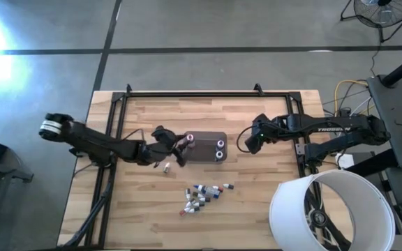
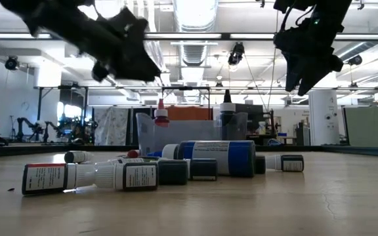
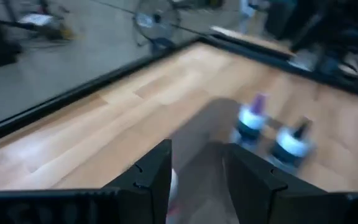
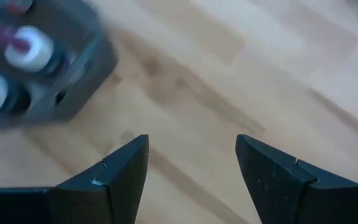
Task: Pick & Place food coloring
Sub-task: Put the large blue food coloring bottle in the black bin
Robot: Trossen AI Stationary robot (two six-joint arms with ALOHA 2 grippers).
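Several tiny food coloring bottles lie on their sides in a pile (image 1: 202, 195) (image 2: 143, 172) near the table's near edge. One more bottle (image 1: 165, 166) lies alone to the pile's left. A small grey tray (image 1: 204, 152) (image 3: 197, 134) (image 4: 73, 74) sits mid-table. Two bottles (image 1: 220, 148) (image 3: 269, 130) stand at its right end and a red-capped one (image 1: 190, 141) (image 2: 161, 115) at its left end. My left gripper (image 1: 181, 153) (image 2: 143, 69) (image 3: 197, 177) hangs open above the tray's left end. My right gripper (image 1: 248, 146) (image 2: 300, 82) (image 4: 191, 162) hovers open over bare wood right of the tray.
A black frame rail (image 1: 208, 94) runs along the table's far side and down both sides. A large white cylinder (image 1: 330, 209) stands over the near right corner. Cables (image 1: 347, 90) lie off the right edge. Bare wood shows between the tray and the pile.
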